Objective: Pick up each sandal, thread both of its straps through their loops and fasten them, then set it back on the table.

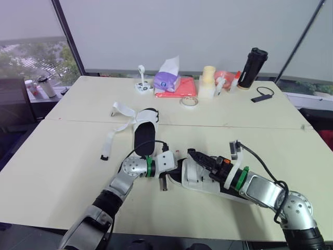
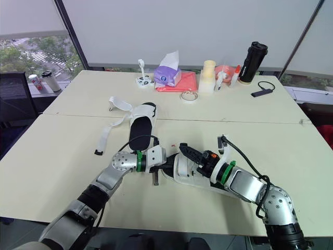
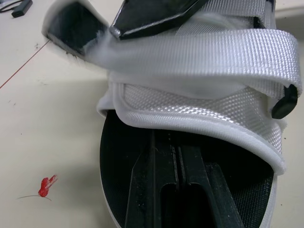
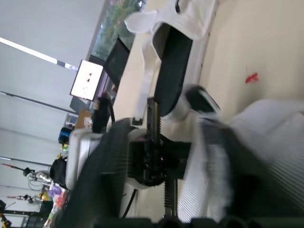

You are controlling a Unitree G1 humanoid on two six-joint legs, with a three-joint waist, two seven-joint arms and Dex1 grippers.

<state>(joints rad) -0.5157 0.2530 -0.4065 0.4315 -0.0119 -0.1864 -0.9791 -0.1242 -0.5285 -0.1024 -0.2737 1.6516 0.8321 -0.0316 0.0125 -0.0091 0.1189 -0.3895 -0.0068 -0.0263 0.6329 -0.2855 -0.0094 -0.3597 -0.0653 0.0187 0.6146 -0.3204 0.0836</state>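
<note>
The near sandal (image 1: 193,182), white with a black footbed, lies on the table (image 1: 67,166) between my two grippers. My left gripper (image 1: 167,179) is shut on nothing at its end, with both fingers over the footbed. From the other side, my right gripper (image 1: 195,155) reaches over the upper and is partly open beside a white strap (image 3: 199,52). That strap runs across the woven upper (image 3: 190,109). The second sandal (image 1: 144,134) lies farther back, and its loose straps (image 1: 110,138) trail out to the left.
Along the far edge stand a purple tissue box (image 1: 167,80), a red pouch (image 1: 179,89), a tape roll (image 1: 189,101), a cream container (image 1: 207,82) and a black bottle (image 1: 252,67). A small black cable (image 1: 261,95) lies at the far right.
</note>
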